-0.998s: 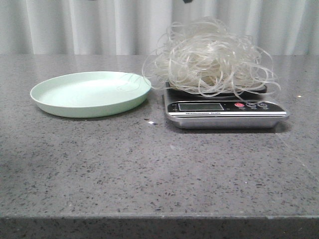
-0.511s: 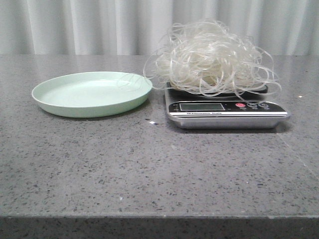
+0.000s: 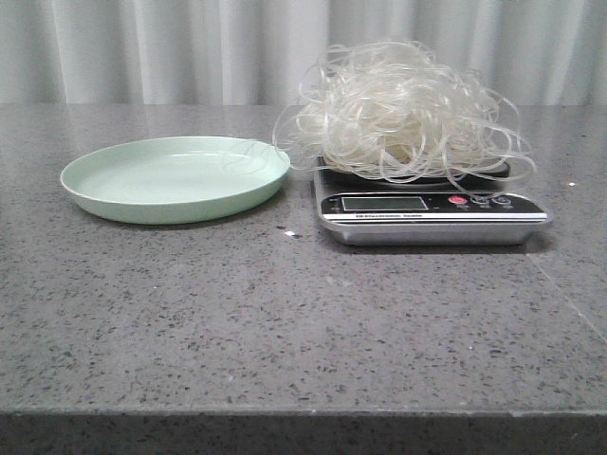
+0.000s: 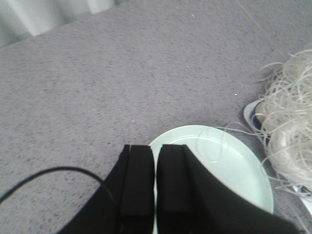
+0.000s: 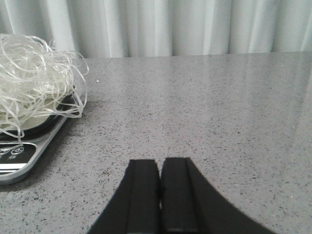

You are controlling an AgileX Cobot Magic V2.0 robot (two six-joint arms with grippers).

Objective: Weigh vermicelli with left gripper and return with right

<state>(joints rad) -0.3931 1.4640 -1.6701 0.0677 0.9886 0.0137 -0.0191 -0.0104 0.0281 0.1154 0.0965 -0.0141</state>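
The vermicelli (image 3: 403, 109), a big whitish translucent tangle, sits piled on the black and silver scale (image 3: 432, 213). A stray loop trails onto the pale green plate (image 3: 175, 178), which holds nothing else. The left wrist view shows the plate (image 4: 229, 165) and the vermicelli (image 4: 290, 131) from above. My left gripper (image 4: 156, 146) is shut and empty, high above the plate's edge. My right gripper (image 5: 160, 161) is shut and empty, low over the table to the right of the scale (image 5: 19, 151) and the vermicelli (image 5: 34, 78). Neither gripper shows in the front view.
The grey speckled table (image 3: 303, 313) reaches its front edge near the bottom of the front view. A white curtain (image 3: 190, 47) hangs behind the table. A black cable (image 4: 53, 173) crosses the left wrist view beside the fingers.
The front view has shifted very slightly. The vermicelli, scale and plate have not moved.
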